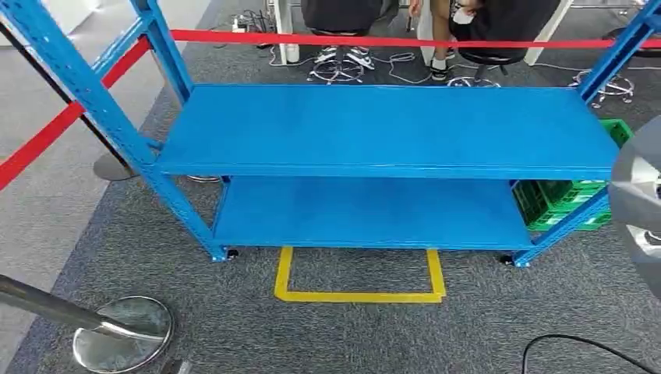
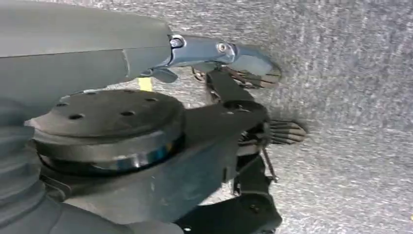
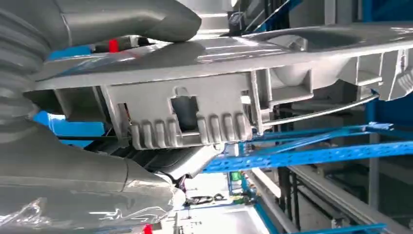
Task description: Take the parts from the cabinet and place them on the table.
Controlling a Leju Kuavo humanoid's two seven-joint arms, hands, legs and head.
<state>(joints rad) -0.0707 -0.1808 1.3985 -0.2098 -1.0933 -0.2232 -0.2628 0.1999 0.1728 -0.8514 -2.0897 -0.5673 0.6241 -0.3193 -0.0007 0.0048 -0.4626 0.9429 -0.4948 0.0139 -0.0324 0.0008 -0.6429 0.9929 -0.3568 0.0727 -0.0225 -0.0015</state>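
A silver cast metal part [image 3: 214, 92] with ribs and notches is gripped by my right hand [image 3: 87, 180], thumb [image 3: 126, 19] over one face and the palm under the other. In the head view the same part [image 1: 641, 204] shows as a rounded silver shape at the right edge. The blue cabinet rack stands straight ahead with a bare upper shelf [image 1: 374, 128] and a bare lower shelf [image 1: 366, 214]. My left hand [image 2: 146, 53] hangs over the grey carpet with a finger [image 2: 219, 50] stretched out and nothing in it.
A green crate [image 1: 563, 199] sits behind the rack's right end. A yellow tape outline [image 1: 358, 296] marks the carpet before the rack. A red barrier belt [image 1: 374, 39] runs behind, a stanchion base [image 1: 125, 331] stands near left, a black cable [image 1: 577, 343] lies at right. People sit beyond the belt.
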